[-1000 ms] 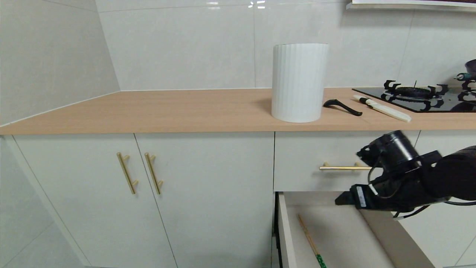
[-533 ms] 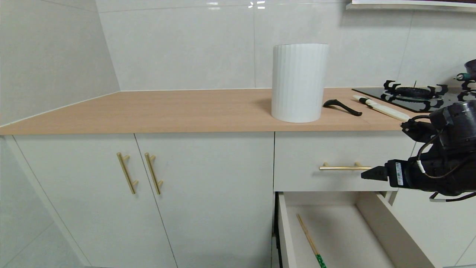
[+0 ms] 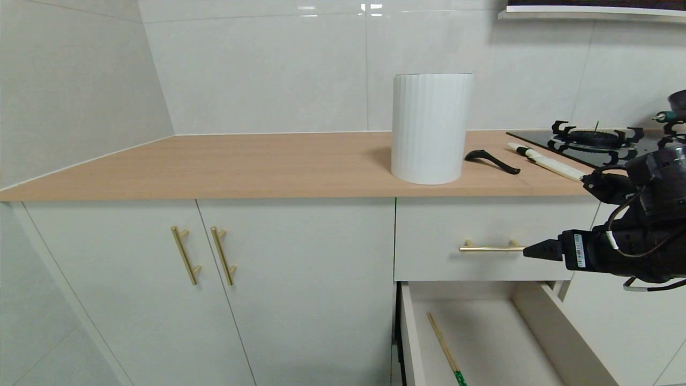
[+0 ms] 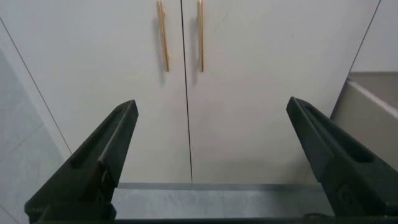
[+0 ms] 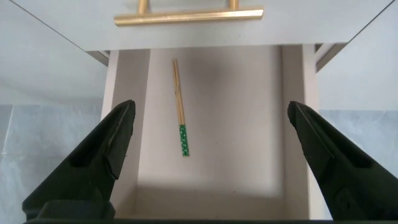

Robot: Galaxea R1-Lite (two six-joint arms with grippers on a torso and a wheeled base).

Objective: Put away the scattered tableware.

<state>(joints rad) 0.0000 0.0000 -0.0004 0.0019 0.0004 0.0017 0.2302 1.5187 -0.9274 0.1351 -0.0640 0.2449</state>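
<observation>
On the wooden counter (image 3: 241, 166) lie a black-handled utensil (image 3: 491, 160) and a white knife (image 3: 546, 161), to the right of a tall white ribbed container (image 3: 431, 128). Below them, under a closed drawer with a gold handle (image 3: 490, 248), a lower drawer (image 3: 415, 343) stands pulled out. A pair of chopsticks with green ends (image 3: 442, 348) (image 5: 180, 109) lies on its floor. My right gripper (image 3: 536, 251) (image 5: 208, 124) hangs open and empty above this drawer, level with the gold handle (image 5: 186, 15). My left gripper (image 4: 211, 109) is open and empty, facing the cabinet doors (image 4: 186, 93).
A gas hob (image 3: 595, 140) occupies the counter's right end. Two cabinet doors with gold handles (image 3: 203, 262) fill the front to the left of the drawers. The pulled-out drawer's side wall (image 3: 557, 332) juts forward under my right arm.
My right gripper has risen out of the open drawer and drawn back to the right, empty. The head camera has shifted slightly, so the whole scene sits lower.
</observation>
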